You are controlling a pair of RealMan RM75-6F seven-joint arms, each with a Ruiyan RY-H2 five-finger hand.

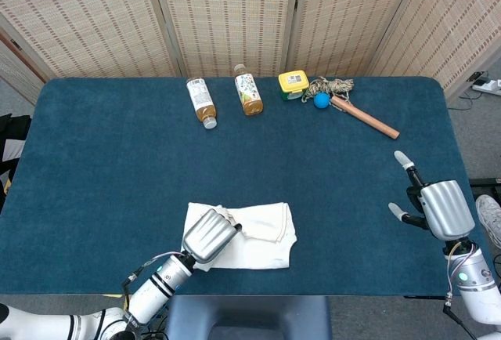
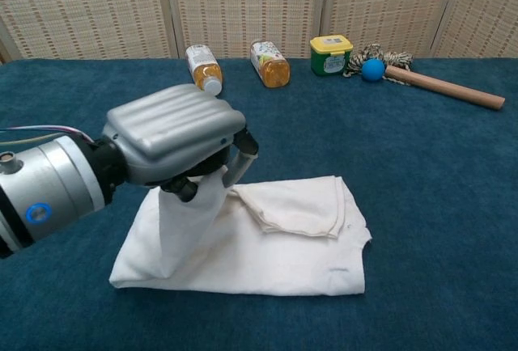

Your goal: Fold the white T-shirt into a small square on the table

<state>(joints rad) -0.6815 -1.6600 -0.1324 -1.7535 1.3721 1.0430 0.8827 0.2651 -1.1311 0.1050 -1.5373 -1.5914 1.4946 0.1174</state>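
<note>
The white T-shirt (image 1: 258,240) (image 2: 283,246) lies folded near the table's front edge, a smaller folded flap on its right half. My left hand (image 1: 209,235) (image 2: 174,141) grips the shirt's left end and holds it lifted over the middle of the cloth, so the fabric hangs down from the fingers. My right hand (image 1: 440,207) hovers at the table's right edge, far from the shirt, fingers spread and holding nothing. The chest view does not show it.
Along the far edge lie two bottles (image 1: 201,102) (image 1: 248,89), a yellow-lidded green tub (image 1: 293,83), a blue ball (image 1: 321,100) with a tangle of rope, and a wooden stick (image 1: 366,118). The blue table cloth (image 1: 117,168) stretches between them and the shirt.
</note>
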